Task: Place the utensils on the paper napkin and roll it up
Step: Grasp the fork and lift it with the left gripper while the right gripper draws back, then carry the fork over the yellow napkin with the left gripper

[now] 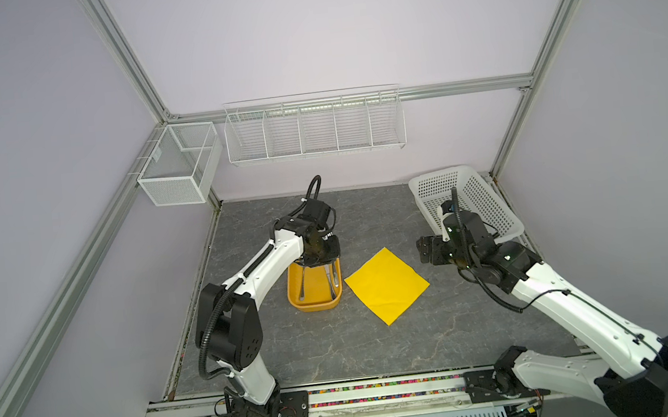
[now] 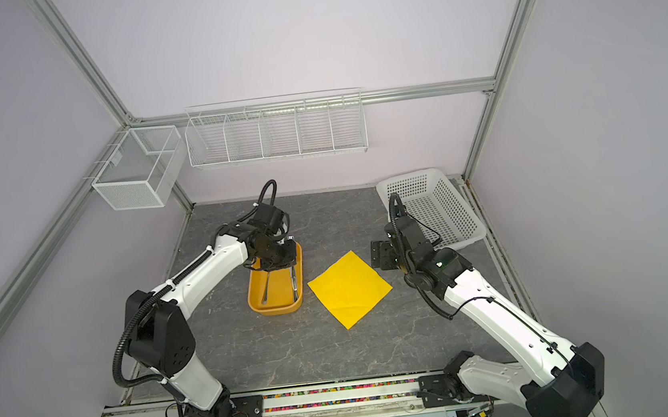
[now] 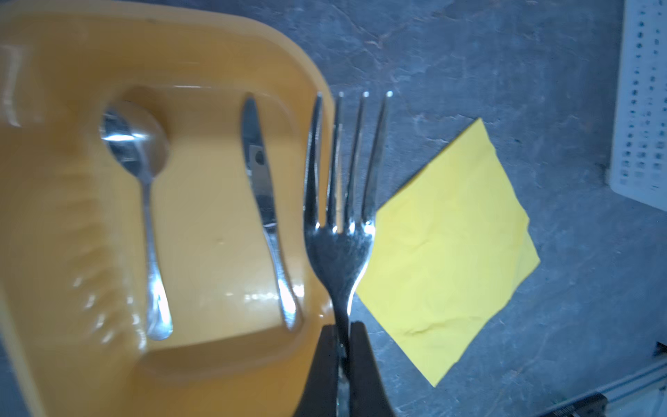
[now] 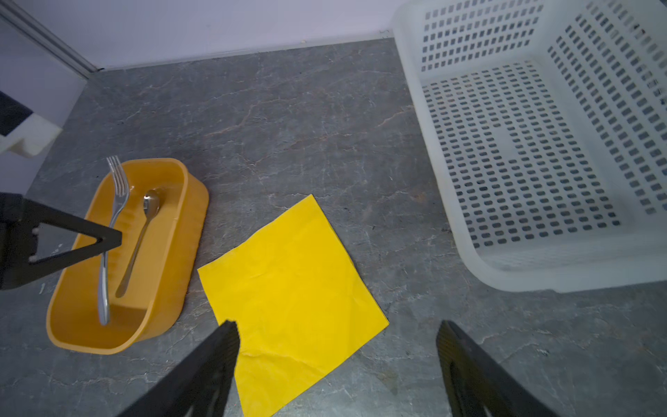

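Note:
My left gripper (image 3: 342, 326) is shut on the handle of a silver fork (image 3: 339, 224), held tines-out above the edge of the orange-yellow tub (image 3: 223, 375). A spoon (image 3: 144, 202) and a knife (image 3: 265, 202) lie inside the tub. In both top views the left gripper (image 1: 320, 261) hangs over the tub's far end (image 2: 277, 307). The yellow paper napkin (image 1: 387, 284) lies flat on the table right of the tub, also seen as the napkin (image 4: 292, 289) from the right wrist. My right gripper (image 4: 338, 325) stands open above the napkin's right corner, holding nothing.
A white perforated plastic basket (image 1: 473, 200) sits tilted at the back right, behind the right arm. White wire baskets (image 1: 314, 126) hang on the back wall. The grey stone-pattern table (image 1: 337, 343) ends at a rail along the front.

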